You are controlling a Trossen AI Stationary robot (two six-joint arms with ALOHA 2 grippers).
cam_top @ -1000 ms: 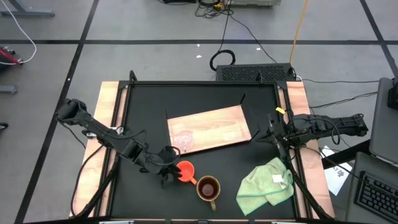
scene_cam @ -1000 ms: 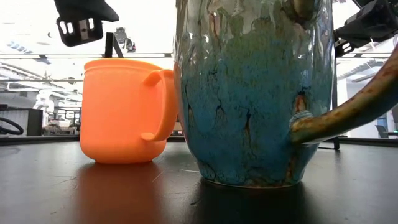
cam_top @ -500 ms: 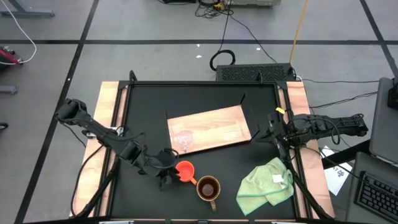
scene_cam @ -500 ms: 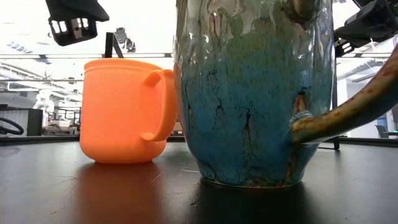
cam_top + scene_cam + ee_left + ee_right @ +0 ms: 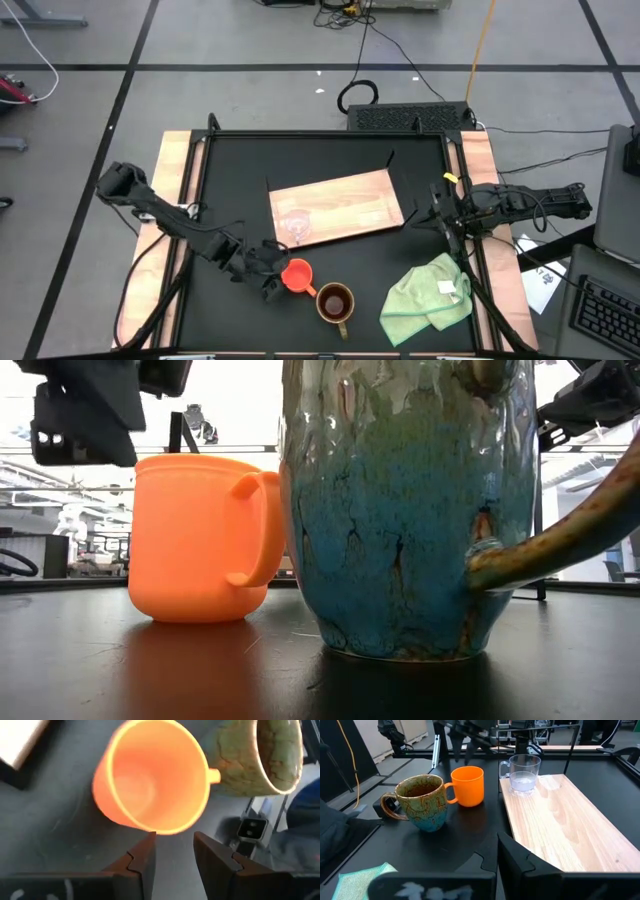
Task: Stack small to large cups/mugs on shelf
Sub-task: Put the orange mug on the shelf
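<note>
— Left hand (image 5: 272,283)?
— Spread, pinching nothing, hovering just at nine o'clock of orange cup (image 5: 298,275).
— Brown mug (image 5: 335,302)?
— On surface (image 5: 230,190), at four o'clock of orange cup, almost touching.
— Glass cup (image 5: 293,226)?
— On shelf (image 5: 350,205), near its eight o'clock corner.
— Right hand (image 5: 428,214)?
— Pressed together, parked at shelf's three o'clock edge, above green cloth (image 5: 428,295).

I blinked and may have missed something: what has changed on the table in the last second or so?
The left gripper has moved in closer to the orange cup and come lower, its fingers open just short of the rim; nothing is gripped yet. The orange cup, the brown mug, the glass cup on the wooden board, the green cloth and the right gripper stayed put.
</note>
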